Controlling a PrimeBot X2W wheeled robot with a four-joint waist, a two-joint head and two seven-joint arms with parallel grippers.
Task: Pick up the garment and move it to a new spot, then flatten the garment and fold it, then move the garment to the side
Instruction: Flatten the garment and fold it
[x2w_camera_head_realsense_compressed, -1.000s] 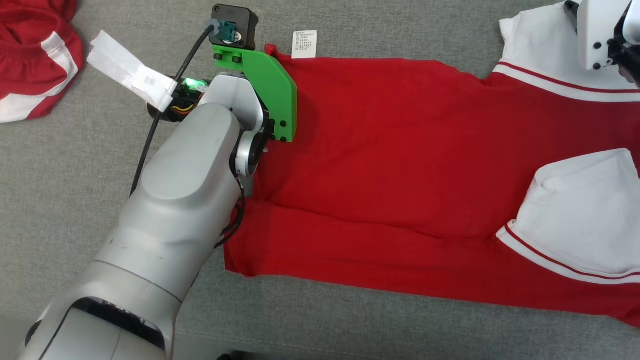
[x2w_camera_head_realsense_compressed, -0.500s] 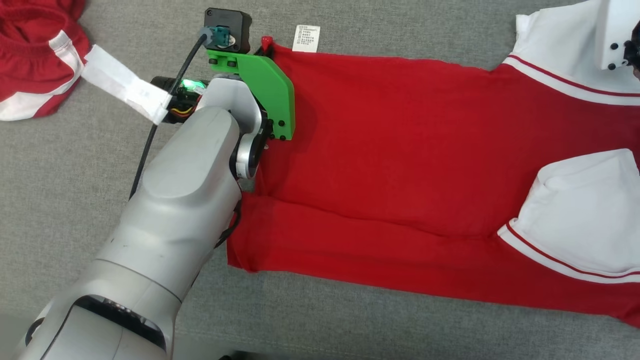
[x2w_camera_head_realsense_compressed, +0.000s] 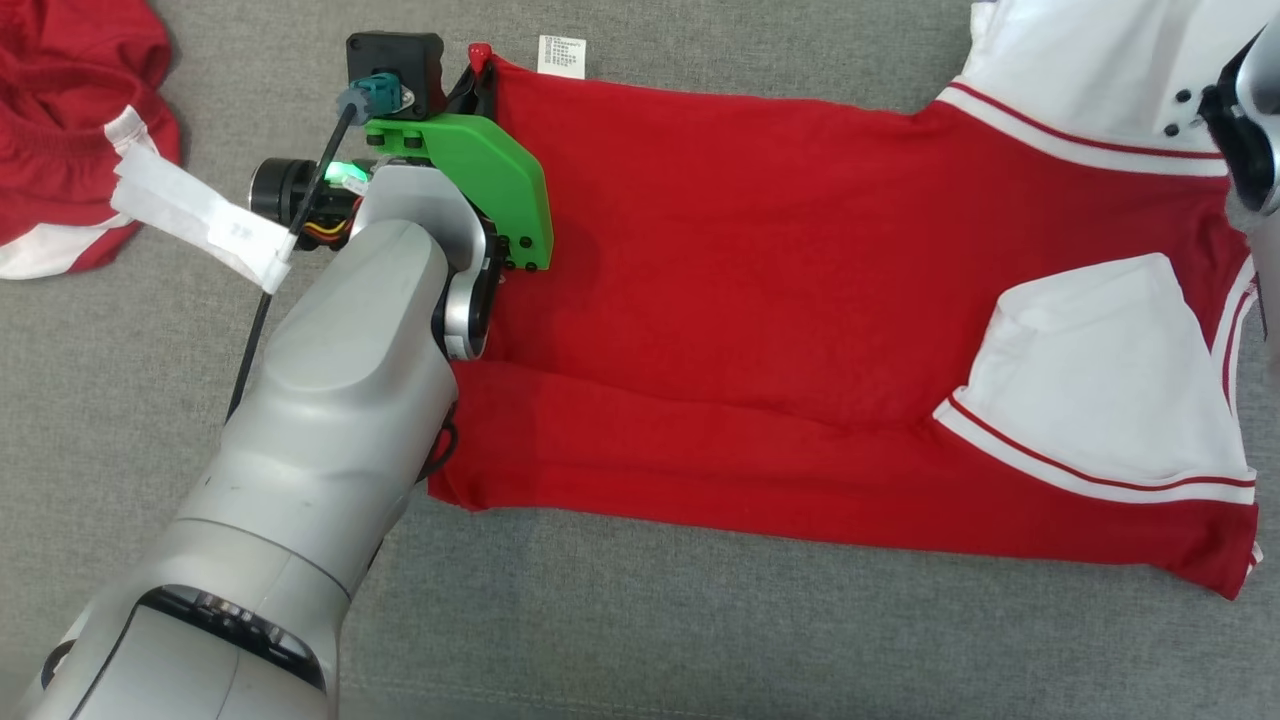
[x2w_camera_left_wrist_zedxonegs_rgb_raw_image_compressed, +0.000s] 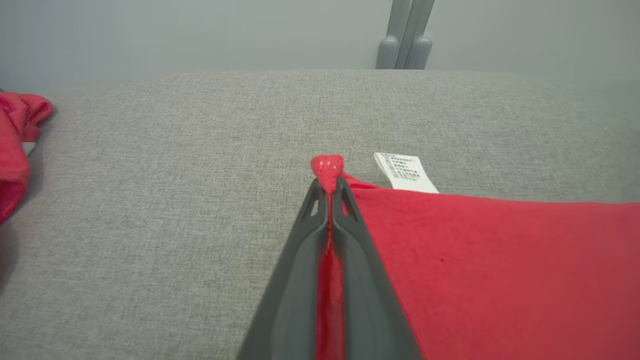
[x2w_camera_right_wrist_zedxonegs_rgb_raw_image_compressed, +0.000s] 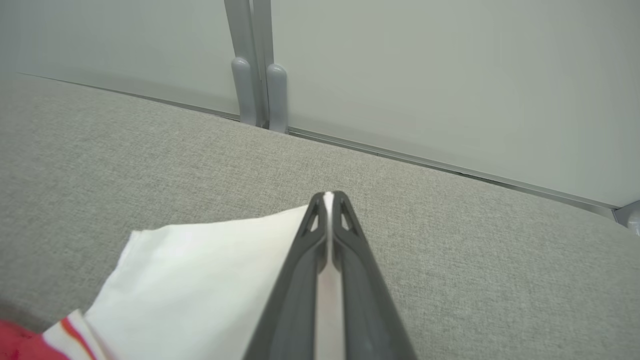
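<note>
The garment (x2w_camera_head_realsense_compressed: 760, 270) is bright red; its sleeves (x2w_camera_head_realsense_compressed: 1090, 370) are white, each trimmed with a thin red stripe. Its label (x2w_camera_head_realsense_compressed: 561, 55) is white with dark print. The worktop (x2w_camera_head_realsense_compressed: 700, 620) is a flecked grey weave. At its far left corner a second garment (x2w_camera_head_realsense_compressed: 60, 110) is red with white bands. The left arm (x2w_camera_head_realsense_compressed: 350, 400) is silver-grey and its bracket (x2w_camera_head_realsense_compressed: 490, 190) vivid green.

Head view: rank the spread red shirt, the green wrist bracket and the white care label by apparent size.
1. spread red shirt, largest.
2. green wrist bracket, raised nearer the camera.
3. white care label, smallest.
</note>
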